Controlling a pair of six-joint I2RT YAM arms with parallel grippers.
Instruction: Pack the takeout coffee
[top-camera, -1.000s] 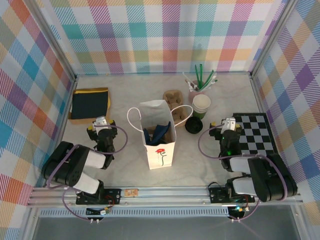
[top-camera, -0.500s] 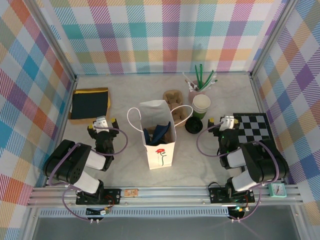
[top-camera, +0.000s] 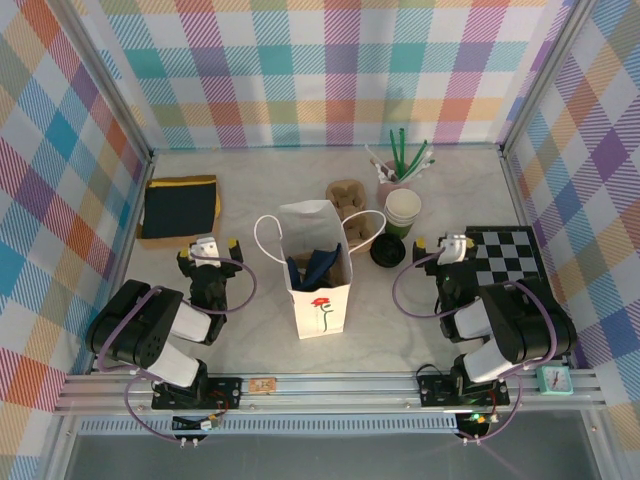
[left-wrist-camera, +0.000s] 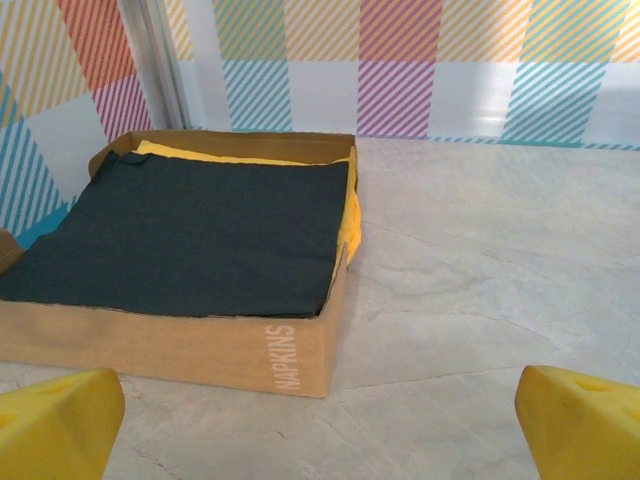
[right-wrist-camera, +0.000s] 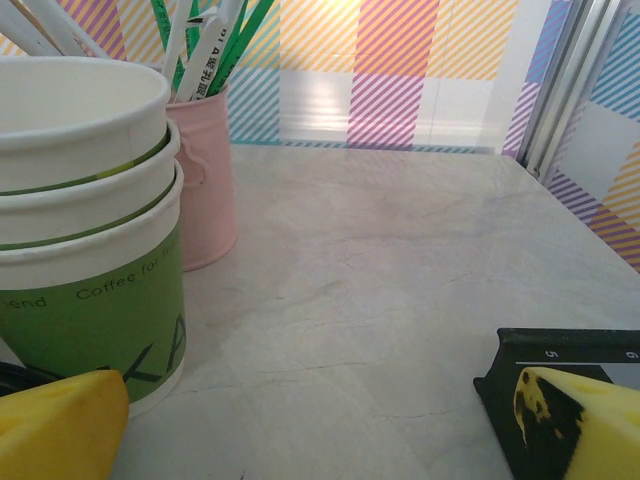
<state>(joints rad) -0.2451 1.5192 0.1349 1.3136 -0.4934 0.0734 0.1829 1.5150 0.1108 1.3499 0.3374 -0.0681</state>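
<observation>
At the table's near edge, both arms sit folded by their bases. Left gripper (top-camera: 207, 248): jaws wider than 1 s ago, yellow fingertips (left-wrist-camera: 60, 420) far apart, nothing between them, facing the napkin box (left-wrist-camera: 200, 340). Right gripper (top-camera: 447, 243): wide open, empty, elbow swung left since 1 s ago, near the stack of 3 lidless cups (right-wrist-camera: 80, 250). Takeout coffee: judged inside the white paper bag (top-camera: 320, 295), among dark shapes; cannot single it out. Reads as packing done, arms parking.

Bag (top-camera: 320, 290) centre; napkin box (top-camera: 180, 208) left; cup stack (top-camera: 404, 208) right; checkerboard (top-camera: 510, 265) far right.
</observation>
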